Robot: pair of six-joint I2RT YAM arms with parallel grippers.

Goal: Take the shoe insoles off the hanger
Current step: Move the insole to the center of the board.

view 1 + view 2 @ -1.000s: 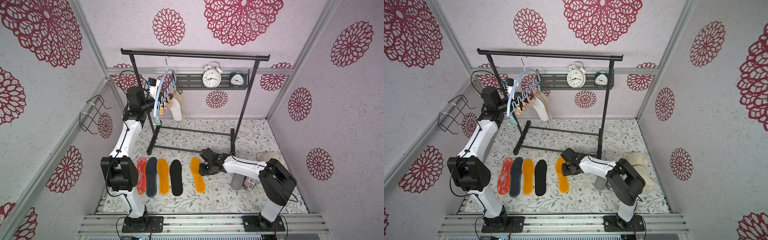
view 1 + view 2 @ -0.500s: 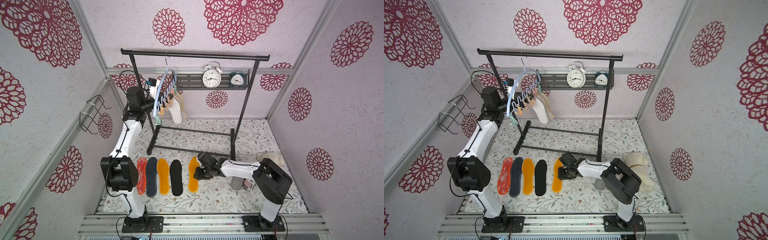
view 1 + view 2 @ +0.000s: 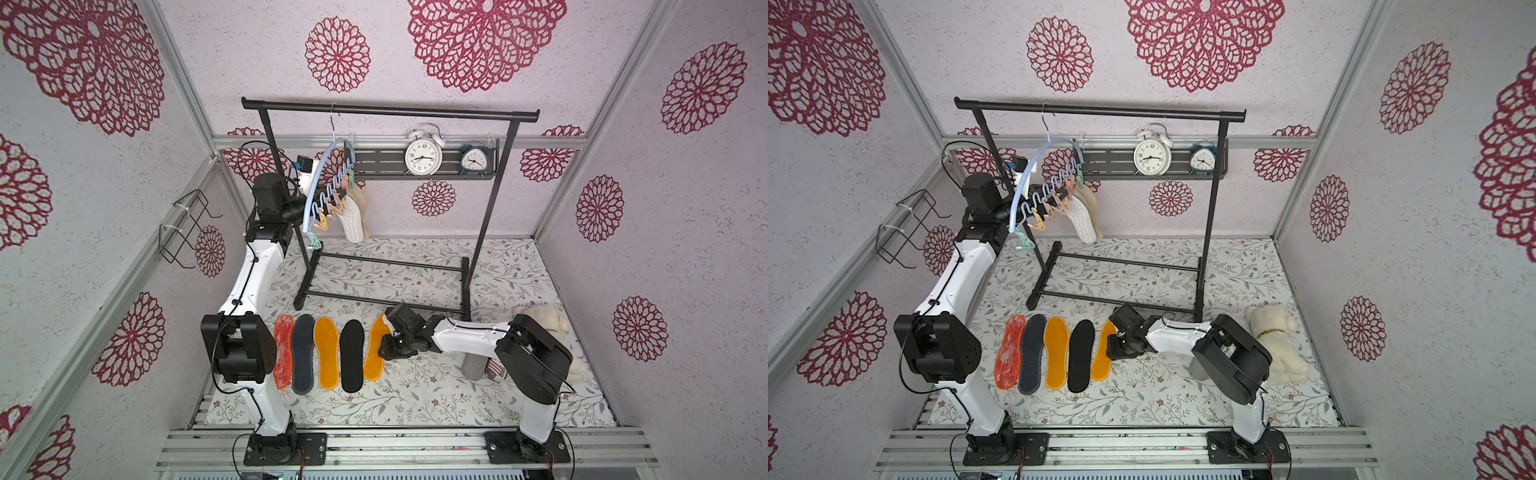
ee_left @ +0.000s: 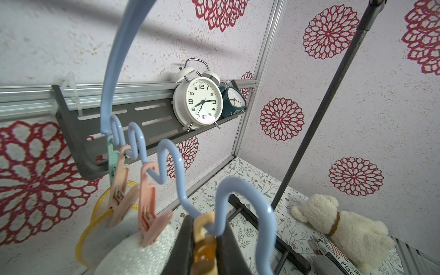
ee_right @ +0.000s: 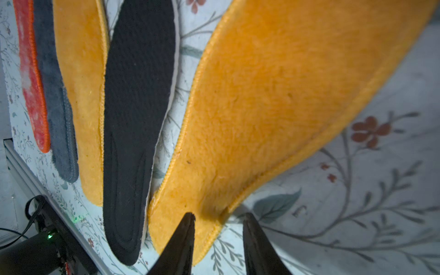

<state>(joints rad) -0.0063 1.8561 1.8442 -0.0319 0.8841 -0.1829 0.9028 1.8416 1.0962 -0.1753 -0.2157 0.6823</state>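
Note:
The pale blue hanger (image 3: 320, 178) (image 3: 1025, 183) hangs by its hook from the black rack. Two shoe insoles stay clipped to it: a white dotted one (image 3: 353, 216) (image 4: 133, 252) and a yellow-edged one (image 4: 95, 214) behind it. My left gripper (image 3: 328, 195) (image 4: 204, 247) is raised to the wavy bar, shut on an orange clothespin (image 4: 204, 250). Several insoles lie in a row on the mat: orange-red (image 3: 283, 351), dark grey (image 3: 303, 353), yellow (image 3: 326, 353), black (image 3: 351, 355), yellow (image 3: 374, 357). My right gripper (image 3: 384, 353) (image 5: 219, 215) hovers open over that last yellow insole's (image 5: 273, 95) edge.
The black garment rack (image 3: 390, 110) spans the back, its base bars on the floral mat. A dark shelf with a white clock (image 3: 423, 157) and a teal clock is on the back wall. A cream plush bear (image 3: 544, 320) and grey felt roll (image 3: 473, 368) lie right. A wire bracket (image 3: 187, 224) is on the left wall.
My right gripper has slid the yellow insole leftward until it lies beside the black one. The left arm and hanger have stayed put.

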